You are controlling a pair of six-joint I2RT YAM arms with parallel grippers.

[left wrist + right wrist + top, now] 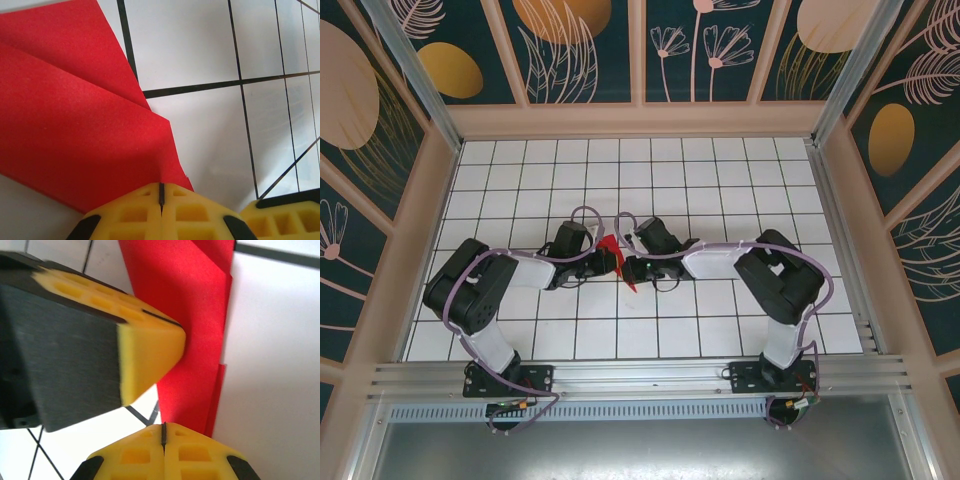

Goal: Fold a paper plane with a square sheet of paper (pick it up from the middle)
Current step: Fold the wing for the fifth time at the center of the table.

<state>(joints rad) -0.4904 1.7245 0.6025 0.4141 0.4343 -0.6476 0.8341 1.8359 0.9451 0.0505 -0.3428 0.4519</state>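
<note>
Far half of the table [620, 160]: bare tiles, open up to the back wall [635, 120].
Table middle: blocked; left gripper [610, 262] and right gripper [633, 268] almost tip to tip, red paper [611, 246] between them.
Near left side: left arm [480, 290] lies across it.
Near right side: right arm [775, 275] lies across it.
Near edge, centre: open gap between the arms.

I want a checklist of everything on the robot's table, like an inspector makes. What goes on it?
Surface: white table with black grid lines, flat and bare around the arms.
Job's things: red paper, already folded into layers with a slanting crease, lying on the middle of the table.
Clutter: nothing seen.
Hands: left hand shut, pinching the paper's edge; right hand shut, the paper seems to run into its tips. Both hands meet tip to tip.
Cables: purple cables loop along both arms, clear of the paper.
Surroundings: walls with dark leaf and flower panels in tan frames; metal rail at the near edge.
</note>
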